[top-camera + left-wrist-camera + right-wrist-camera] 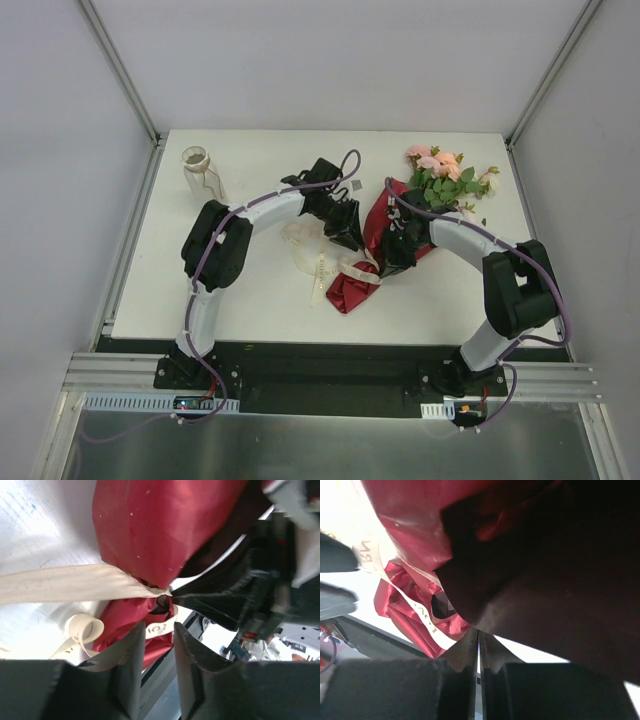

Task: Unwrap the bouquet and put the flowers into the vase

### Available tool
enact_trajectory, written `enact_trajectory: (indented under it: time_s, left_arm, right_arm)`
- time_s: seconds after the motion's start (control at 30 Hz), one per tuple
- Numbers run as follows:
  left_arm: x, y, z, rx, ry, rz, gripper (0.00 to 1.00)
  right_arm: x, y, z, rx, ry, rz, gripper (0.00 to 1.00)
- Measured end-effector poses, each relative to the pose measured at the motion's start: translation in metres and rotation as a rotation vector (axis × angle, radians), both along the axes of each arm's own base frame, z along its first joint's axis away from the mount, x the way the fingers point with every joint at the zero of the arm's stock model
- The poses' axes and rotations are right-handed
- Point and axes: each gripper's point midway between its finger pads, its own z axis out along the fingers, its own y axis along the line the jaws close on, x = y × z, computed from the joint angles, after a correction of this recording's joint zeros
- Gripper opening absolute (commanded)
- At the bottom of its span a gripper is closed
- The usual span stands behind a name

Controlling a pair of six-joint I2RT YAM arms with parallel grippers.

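Note:
The bouquet lies at the back right, its pink and cream flowers [441, 165] pointing away and its dark red wrapping paper [352, 290] trailing toward the middle. A loosened cream ribbon [318, 262] sprawls left of the paper. My left gripper [347, 238] is open; in the left wrist view its tips [159, 632] straddle a printed ribbon strand [161, 625] at the knot, under the paper [160, 525]. My right gripper [392, 265] is shut, its tips [479, 636] pinching the ribbon at the knot. The clear glass vase [198, 170] stands upright at the back left.
The white table [250, 300] ends at a black front rail. A small grey square [357, 185] lies behind the left gripper. The two grippers work close together, and the right arm [250, 590] fills the right of the left wrist view. Grey walls surround the table.

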Motion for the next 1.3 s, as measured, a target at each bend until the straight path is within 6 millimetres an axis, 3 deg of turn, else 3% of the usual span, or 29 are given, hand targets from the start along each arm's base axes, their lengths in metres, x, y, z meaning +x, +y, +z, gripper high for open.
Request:
enact_trajectory:
  time_s: [0.2,0.3,0.47,0.63,0.87,1.3]
  left_arm:
    - [-0.020,-0.012,-0.039,0.048,0.081,-0.050,0.22]
    - [-0.030,-0.013,-0.045,0.060,0.094,-0.069,0.20]
    - [-0.040,-0.010,-0.055,0.077,0.110,-0.082,0.19]
    - [-0.043,-0.008,-0.058,0.083,0.118,-0.084,0.19]
    - [-0.043,-0.008,-0.058,0.084,0.116,-0.085,0.19]
    - [-0.038,-0.002,-0.062,0.110,0.114,-0.063,0.20]
  right_arm:
    - [0.006,0.001,0.002,-0.001,-0.015,-0.023,0.09]
    - [0.011,0.001,0.008,-0.001,-0.046,-0.031,0.18]
    - [0.025,0.003,0.027,0.017,-0.136,-0.016,0.22]
    - [0.040,0.008,0.033,0.003,-0.210,0.051,0.26]
    - [0.036,0.019,0.017,-0.043,-0.234,0.182,0.26]
    - [0.042,0.012,0.010,-0.196,-0.314,0.255,0.21]
